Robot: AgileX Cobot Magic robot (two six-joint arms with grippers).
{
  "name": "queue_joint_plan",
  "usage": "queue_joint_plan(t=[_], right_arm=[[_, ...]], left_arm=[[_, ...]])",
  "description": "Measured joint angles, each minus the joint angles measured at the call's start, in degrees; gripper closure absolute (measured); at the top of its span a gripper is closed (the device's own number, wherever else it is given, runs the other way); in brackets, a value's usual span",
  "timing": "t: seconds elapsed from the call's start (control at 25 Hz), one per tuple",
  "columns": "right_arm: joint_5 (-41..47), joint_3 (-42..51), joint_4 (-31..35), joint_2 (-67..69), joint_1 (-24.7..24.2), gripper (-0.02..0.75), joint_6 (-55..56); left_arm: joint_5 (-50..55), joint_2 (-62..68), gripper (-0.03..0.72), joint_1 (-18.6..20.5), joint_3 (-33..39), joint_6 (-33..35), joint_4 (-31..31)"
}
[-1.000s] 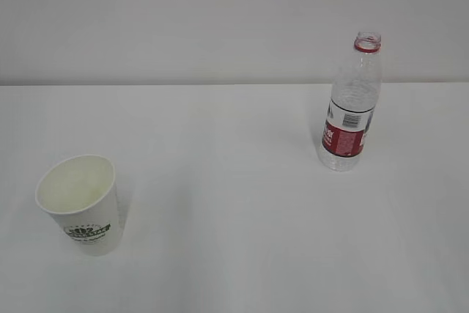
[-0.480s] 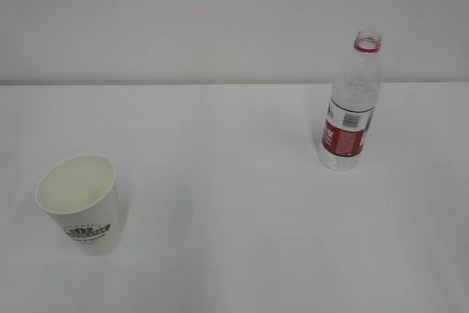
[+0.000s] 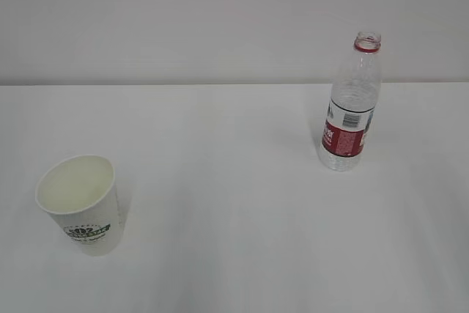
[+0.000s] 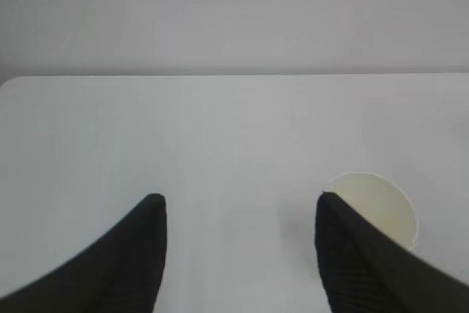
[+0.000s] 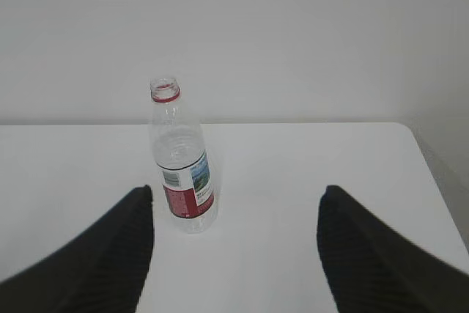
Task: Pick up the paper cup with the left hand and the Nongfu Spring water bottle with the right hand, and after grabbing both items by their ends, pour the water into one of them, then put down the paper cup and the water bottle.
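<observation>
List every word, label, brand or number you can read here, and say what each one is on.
Nothing can be quoted letter for letter.
paper cup: dark green logo with lettering, too small and blurred to read.
water bottle: red-and-white label with white characters and a barcode-like patch, too blurred to read; no clearer in the right wrist view.

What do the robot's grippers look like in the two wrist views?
Only the fingers show. The left gripper has two black, tapering fingers with fine ribbing on the surface. The right gripper looks the same: black, finely ribbed fingers with rounded tips. No cables, markings or arm links are in view.
</observation>
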Motion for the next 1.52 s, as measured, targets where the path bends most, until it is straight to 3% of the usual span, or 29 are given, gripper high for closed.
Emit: queue_joint_plan(t=[0.2, 0.64, 1.52], right_arm=[[-4.4, 0.0, 2.5, 3.4, 0.0, 0.21, 0.0], [-12.5, 0.0, 3.6, 10.3, 0.0, 0.21, 0.0], [-26.1, -2.9, 4.1, 24.6, 0.0, 0.21, -0.1]], left_arm=[[-0.7, 4.0, 0.225, 0.0, 0.0, 0.0, -3.2], [-6.5, 10.2, 0.227, 0.0, 0.0, 0.0, -3.8], [-20.4, 20.1, 0.228, 0.0, -1.0, 0.0, 0.1]])
